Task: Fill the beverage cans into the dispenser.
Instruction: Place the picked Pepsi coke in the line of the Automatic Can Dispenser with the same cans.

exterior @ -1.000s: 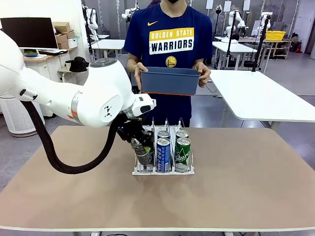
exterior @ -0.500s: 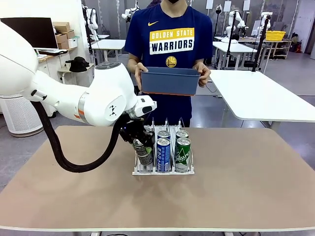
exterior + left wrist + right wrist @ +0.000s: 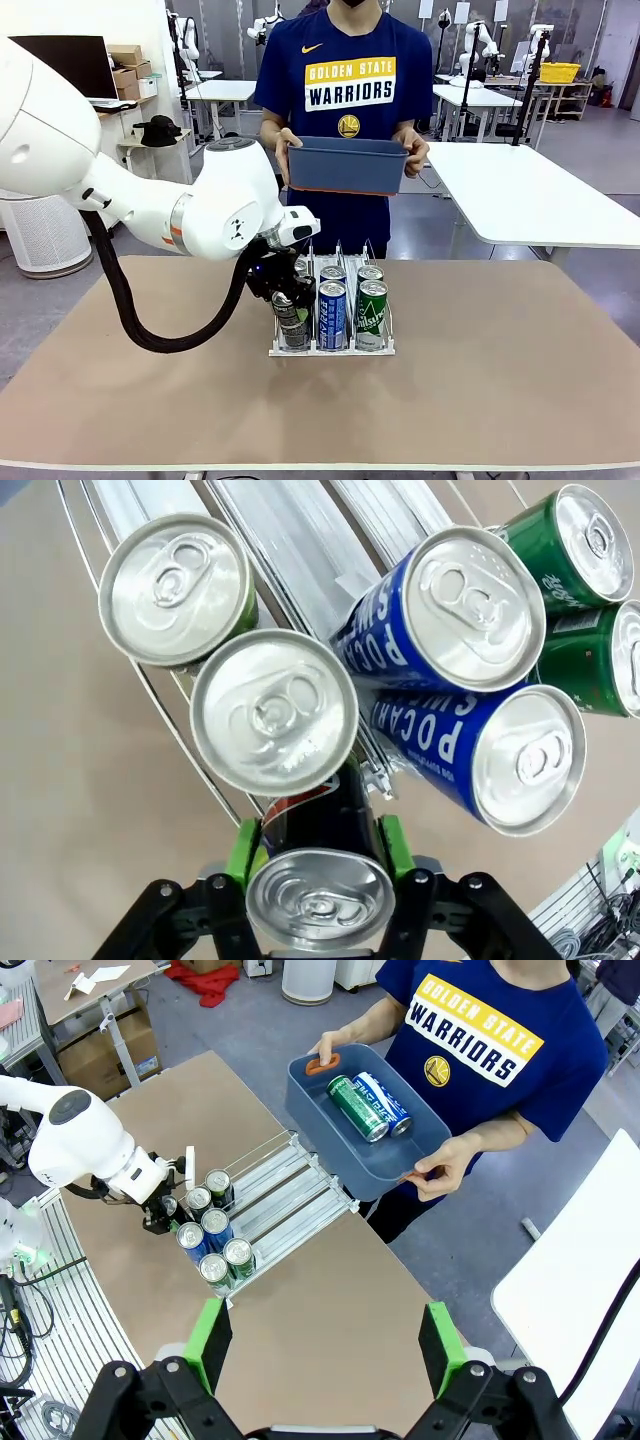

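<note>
The clear dispenser point(image 3: 380, 347) stands mid-table. Its middle lane holds two blue beverage cans point(image 3: 331, 303), its right lane two green ones point(image 3: 372, 306). My left gripper point(image 3: 285, 296) is shut on a dark can point(image 3: 293, 325) standing upright at the front of the left lane. In the left wrist view the green pads point(image 3: 243, 852) press both sides of that dark can point(image 3: 318, 900), with two more silver-topped cans point(image 3: 273, 710) ahead in the same lane. My right gripper point(image 3: 325, 1355) hangs high above the table, open and holding nothing.
Across the table a person holds a blue-grey tub point(image 3: 345, 165) with both hands. The right wrist view shows a green can point(image 3: 350, 1108) and a blue can point(image 3: 385, 1103) lying in that tub point(image 3: 400, 1165). Bare tabletop point(image 3: 500, 380) lies to the right of the rack.
My left gripper has brought the dark can down from a tilt to upright in the left lane's front. The left arm's elbow shifted right. The person and tub stayed put.
</note>
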{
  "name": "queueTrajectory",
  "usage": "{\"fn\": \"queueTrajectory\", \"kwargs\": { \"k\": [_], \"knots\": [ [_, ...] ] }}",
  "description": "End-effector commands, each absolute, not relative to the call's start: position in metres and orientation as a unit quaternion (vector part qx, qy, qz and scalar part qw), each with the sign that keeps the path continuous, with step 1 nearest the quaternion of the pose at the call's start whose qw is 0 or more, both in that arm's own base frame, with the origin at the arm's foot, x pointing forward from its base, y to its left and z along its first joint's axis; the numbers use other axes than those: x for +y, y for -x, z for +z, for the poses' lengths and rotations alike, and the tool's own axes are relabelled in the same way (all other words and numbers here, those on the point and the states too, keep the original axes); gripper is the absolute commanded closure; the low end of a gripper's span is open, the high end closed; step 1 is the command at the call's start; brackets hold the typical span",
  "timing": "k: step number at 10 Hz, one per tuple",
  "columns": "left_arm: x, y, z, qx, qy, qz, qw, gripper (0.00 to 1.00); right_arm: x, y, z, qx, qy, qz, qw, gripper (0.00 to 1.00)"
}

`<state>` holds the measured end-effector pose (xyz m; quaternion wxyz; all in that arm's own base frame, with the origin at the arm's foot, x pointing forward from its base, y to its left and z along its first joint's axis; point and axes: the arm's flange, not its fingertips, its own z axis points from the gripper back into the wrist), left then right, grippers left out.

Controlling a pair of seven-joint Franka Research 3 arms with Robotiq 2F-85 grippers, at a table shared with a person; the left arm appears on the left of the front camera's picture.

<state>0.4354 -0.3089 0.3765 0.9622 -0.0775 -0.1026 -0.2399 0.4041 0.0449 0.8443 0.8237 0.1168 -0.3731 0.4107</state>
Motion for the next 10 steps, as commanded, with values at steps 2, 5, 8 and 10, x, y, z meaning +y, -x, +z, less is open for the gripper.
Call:
{"fn": "queueTrajectory", "kwargs": {
  "k": [2, 5, 8, 10],
  "knots": [
    [-0.316, -0.443, 0.379, -0.076, 0.072, -0.236, 0.966, 0.21, 0.046, -0.404, 0.844, -0.371, -0.12, 0.412, 0.823, 0.0],
    [-0.308, -0.433, 0.409, -0.097, 0.07, -0.214, 0.969, 0.0, 0.046, -0.404, 0.844, -0.371, -0.12, 0.412, 0.823, 0.0],
    [-0.299, -0.407, 0.441, -0.124, 0.081, -0.217, 0.965, 0.0, 0.046, -0.404, 0.844, -0.371, -0.12, 0.412, 0.823, 0.0],
    [-0.308, -0.424, 0.439, -0.122, 0.078, -0.217, 0.965, 0.0, 0.046, -0.404, 0.844, -0.371, -0.12, 0.412, 0.823, 0.0]
  ]
}}
